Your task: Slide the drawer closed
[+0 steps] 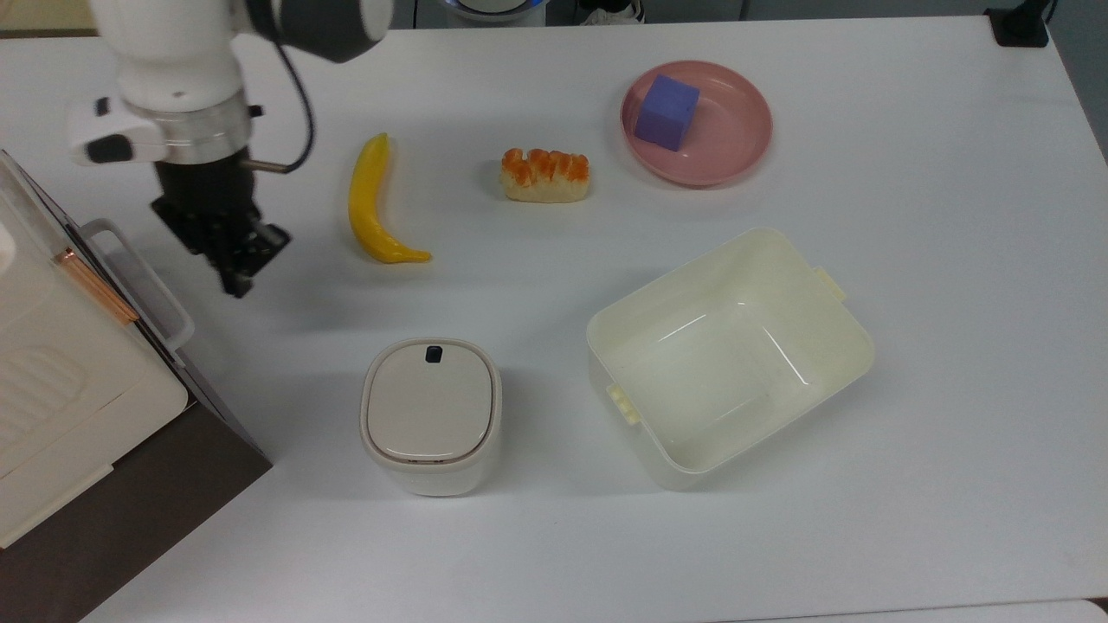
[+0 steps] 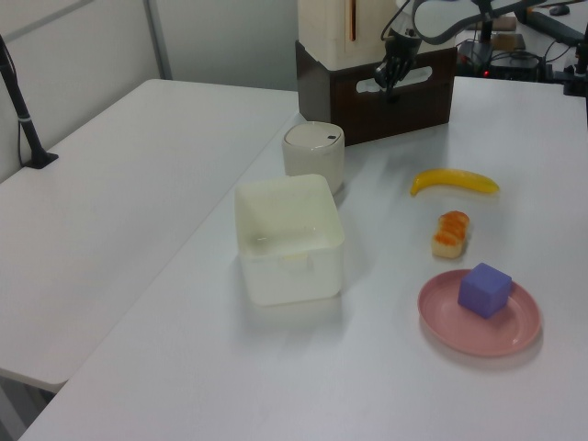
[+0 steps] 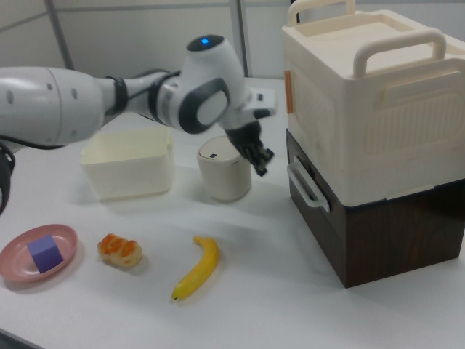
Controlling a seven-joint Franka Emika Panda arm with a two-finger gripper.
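Note:
The drawer (image 3: 328,212) has a dark brown front panel that sits flush with the cabinet. Its white loop handle (image 1: 154,281) (image 2: 419,75) (image 3: 306,187) sticks out toward the table. My gripper (image 1: 236,279) (image 3: 261,166) hangs above the table to the top view's right of the handle, a short gap away and touching nothing. Its black fingers are pressed together and hold nothing. In the left view the gripper (image 2: 390,79) overlaps the handle's middle.
A cream box (image 1: 52,372) sits on the cabinet. On the table lie a yellow banana (image 1: 372,203), a bread piece (image 1: 545,176), a pink plate (image 1: 736,151) with a purple cube (image 1: 666,112), a cream bin (image 1: 835,342) and a white lidded container (image 1: 430,411).

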